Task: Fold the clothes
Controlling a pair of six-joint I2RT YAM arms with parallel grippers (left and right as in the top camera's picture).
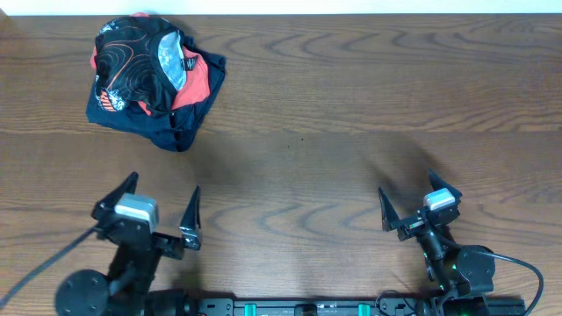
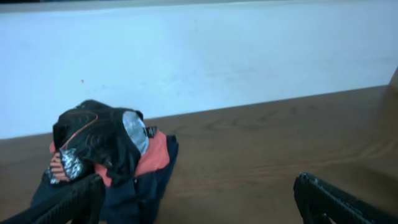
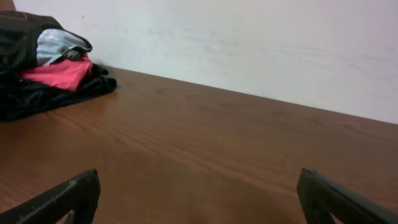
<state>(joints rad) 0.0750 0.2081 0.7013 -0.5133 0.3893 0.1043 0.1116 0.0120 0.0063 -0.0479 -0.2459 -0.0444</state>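
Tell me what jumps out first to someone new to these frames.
A crumpled black jersey lies at the far left of the table, atop a coral-red garment and a navy garment. The left gripper and right gripper sit open at the near edge, holding nothing.

Overhead view: fixed above, looking straight down on the whole desk, from well off. Left wrist view: low over the desk, level, facing the white wall at its far edge, with the black jersey fairly near at left. Right wrist view: lower, facing that wall, jersey farther off at left. All three views share the jersey and surrounding desk.
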